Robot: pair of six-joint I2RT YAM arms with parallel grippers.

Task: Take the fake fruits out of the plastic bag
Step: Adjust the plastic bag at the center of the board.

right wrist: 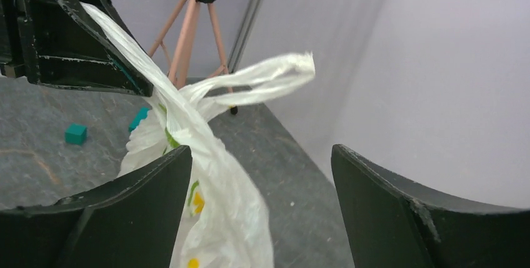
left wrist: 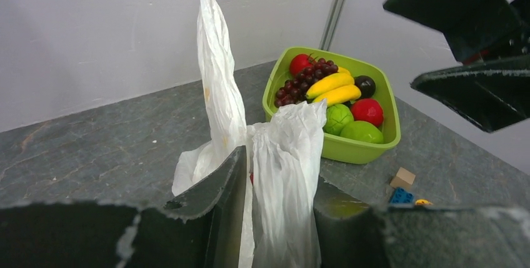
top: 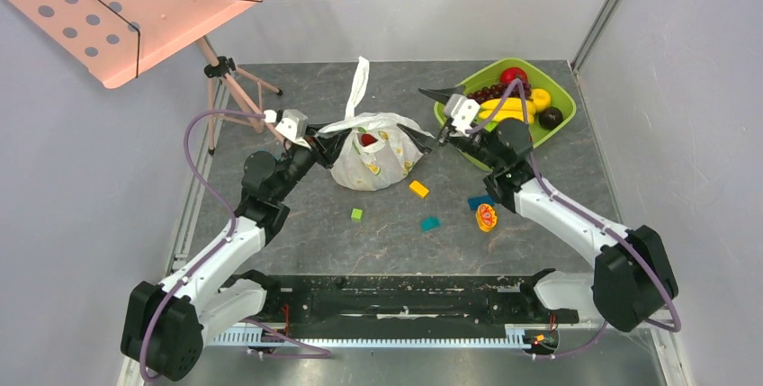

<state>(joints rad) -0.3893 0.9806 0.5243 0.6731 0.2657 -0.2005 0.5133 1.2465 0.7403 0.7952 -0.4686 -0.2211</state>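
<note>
Opening bag (top: 373, 168) at mid counter (top: 315, 224) is your step. Your left pincer (top: 320, 140) clamped on its rim; right pincer (top: 432, 139) spread wide, rim between jaws, ungripped. Fruits (top: 367, 140) inside, red one showing. Next: close right on film, pull mouth apart gently.

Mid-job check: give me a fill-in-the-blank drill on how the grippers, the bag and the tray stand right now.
1. The left gripper is shut on the plastic bag, while the right gripper is ____.
2. A ____ fake fruit shows in the bag's mouth.
3. The bananas lie in the ____ tray.

Missing words: open; red; green.
</note>
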